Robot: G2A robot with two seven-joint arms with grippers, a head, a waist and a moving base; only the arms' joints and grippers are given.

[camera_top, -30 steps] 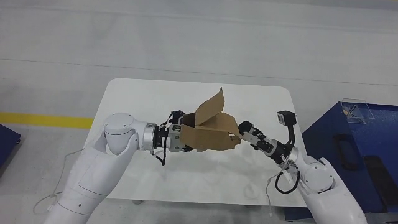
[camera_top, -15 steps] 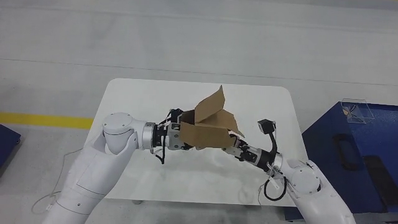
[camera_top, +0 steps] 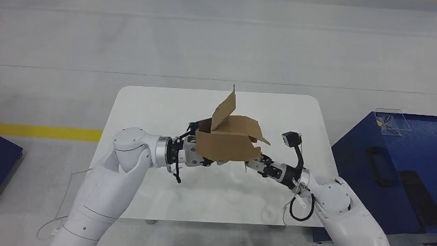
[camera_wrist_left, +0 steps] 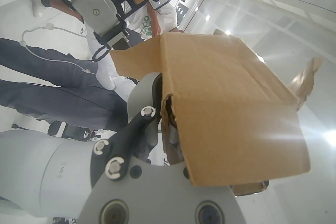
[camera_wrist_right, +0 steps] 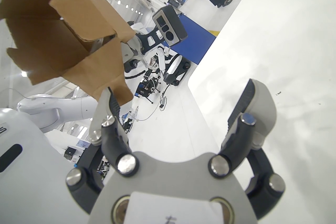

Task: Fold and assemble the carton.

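We hold the carton (camera_top: 229, 145) clear above the table (camera_top: 150, 109), with its long axis running from one arm toward the other. The left gripper (camera_top: 195, 152) is clamped on the carton wall at its own end; in the left wrist view the cardboard edge sits in its grip. The right gripper (camera_wrist_right: 182, 92) stands wide open, holding nothing, just below the opposite, open end. From there the carton lies above and ahead of the fingers (camera_wrist_right: 112, 104). The corner of the bottom flap (camera_wrist_right: 99, 72) hangs down to touch the inner pad of one finger; the other finger is well apart from the cardboard. The top flap (camera_top: 224, 108) stands upright. We judge the right arm to be nearer the loose flaps, so the next fold falls to it: press the bottom flap upward and inward.
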